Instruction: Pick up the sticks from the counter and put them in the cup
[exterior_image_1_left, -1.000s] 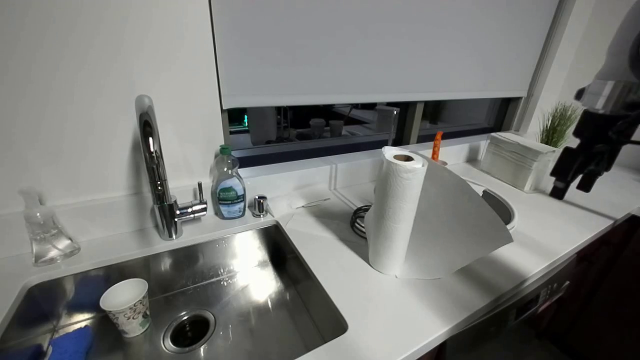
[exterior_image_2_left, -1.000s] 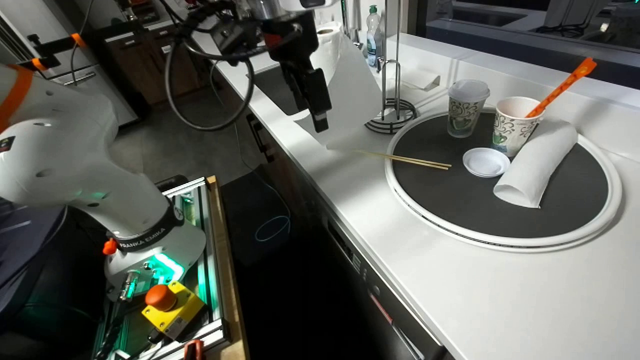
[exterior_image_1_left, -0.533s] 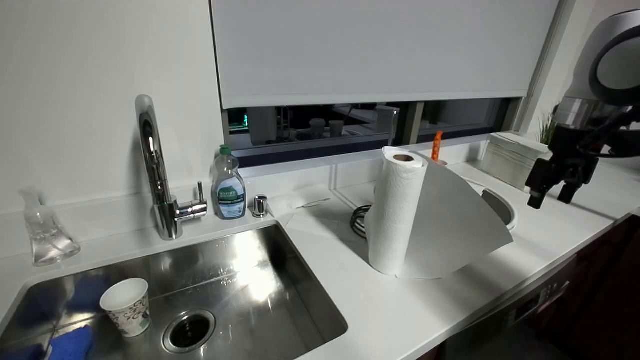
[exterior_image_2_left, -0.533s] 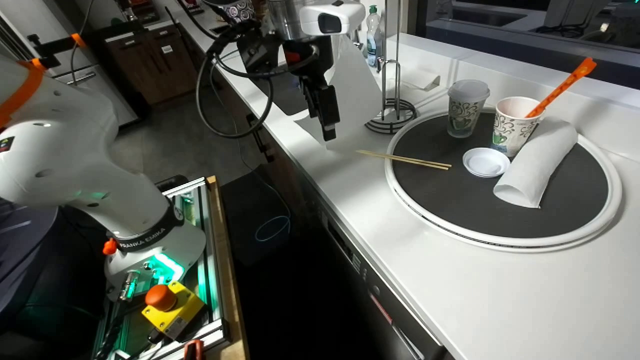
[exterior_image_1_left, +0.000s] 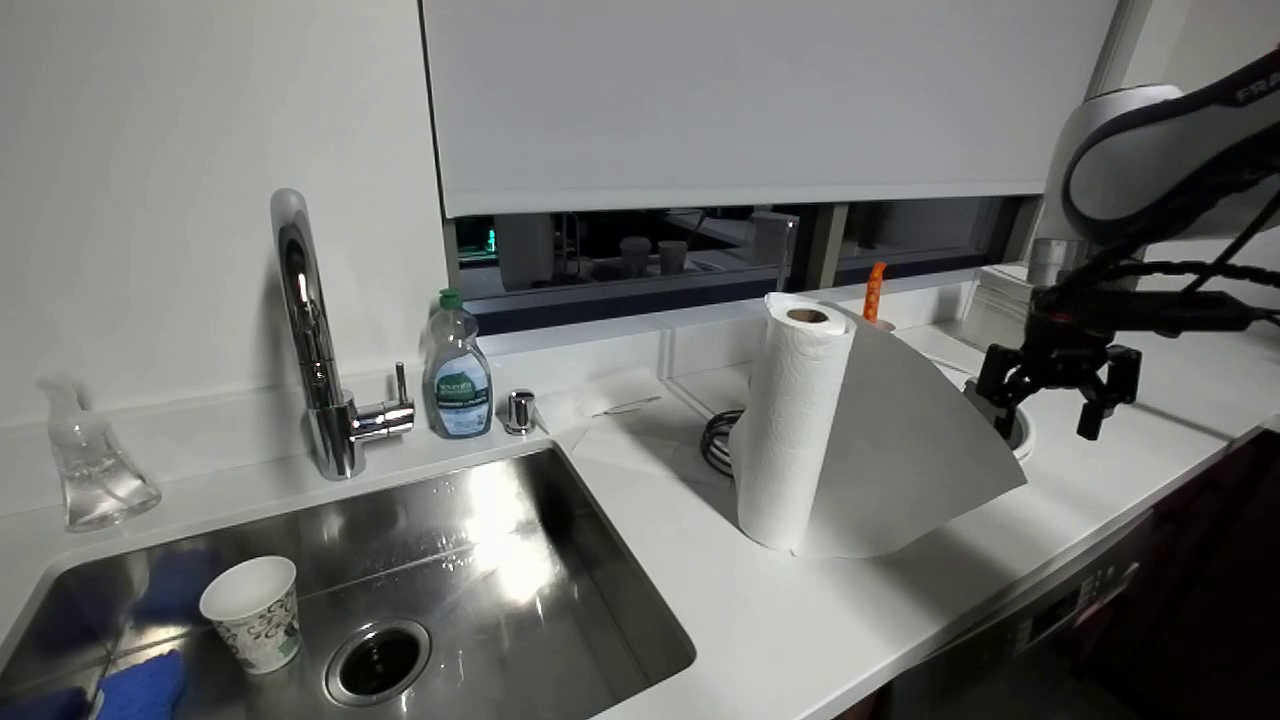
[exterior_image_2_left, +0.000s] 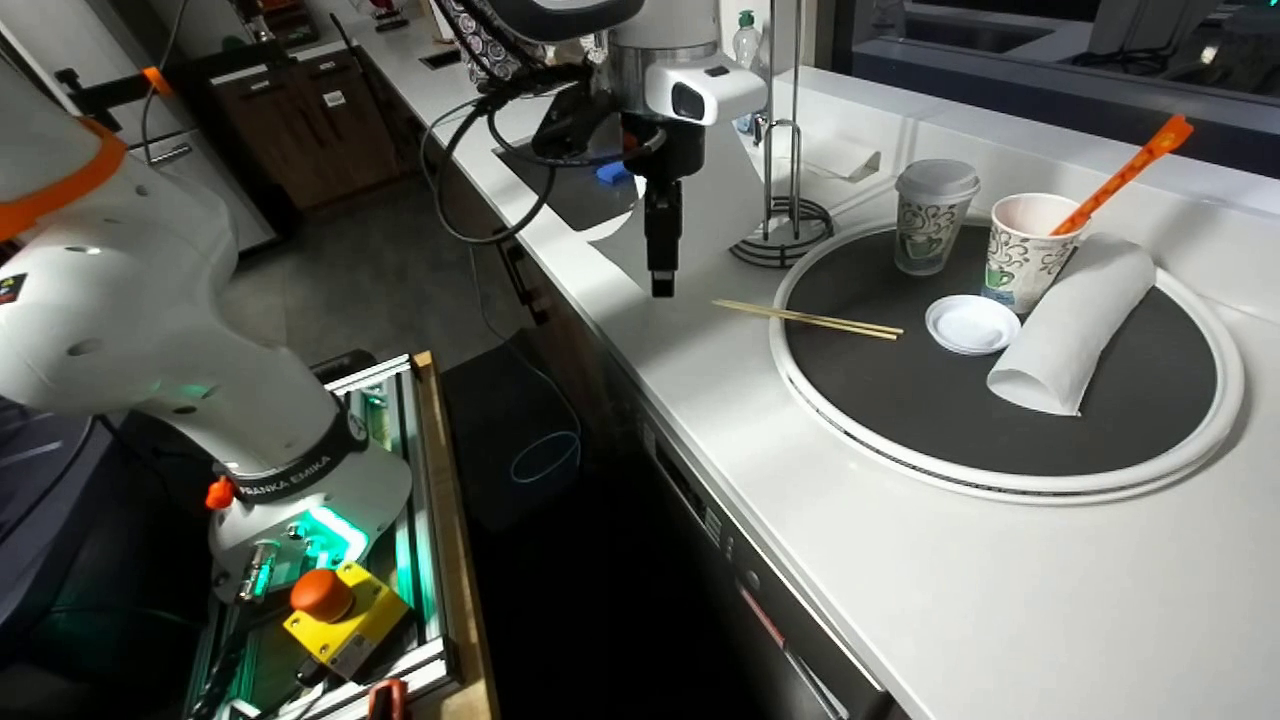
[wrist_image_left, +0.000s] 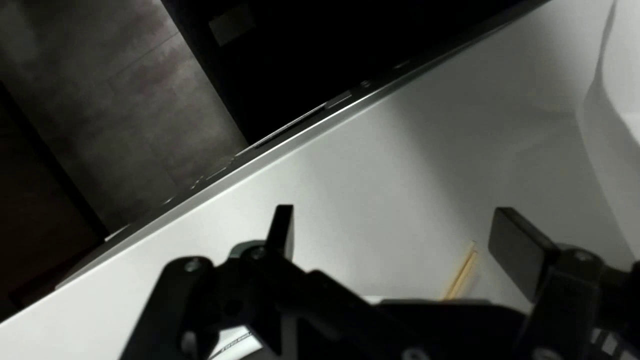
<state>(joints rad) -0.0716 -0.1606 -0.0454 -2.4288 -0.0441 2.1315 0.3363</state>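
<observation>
Two thin wooden sticks (exterior_image_2_left: 812, 319) lie side by side, partly on the white counter (exterior_image_2_left: 740, 400) and partly over the rim of a round grey mat. In the wrist view the sticks' ends (wrist_image_left: 462, 274) show between the fingers, nearer the right-hand finger. A patterned paper cup (exterior_image_2_left: 1022, 262) holding an orange utensil (exterior_image_2_left: 1125, 172) stands upright on the mat. A lidded cup (exterior_image_2_left: 934, 222) is beside it. Another patterned cup (exterior_image_1_left: 258, 622) stands in the sink. My gripper (exterior_image_2_left: 662, 284) is open and empty, above the counter near the sticks' ends; it also shows in an exterior view (exterior_image_1_left: 1046, 425).
The round mat (exterior_image_2_left: 900, 400) also bears a small white lid (exterior_image_2_left: 972, 325) and a rolled paper (exterior_image_2_left: 1075, 330). A paper towel roll (exterior_image_1_left: 795, 430) with a hanging sheet stands between sink and mat. A wire stand (exterior_image_2_left: 782, 235) rises nearby. The sink (exterior_image_1_left: 500, 600) has a faucet (exterior_image_1_left: 310, 330).
My gripper has moved towards the sticks and lower, and the wrist has turned. The open fingers now show spread in an exterior view. The sticks and cups have not moved.
</observation>
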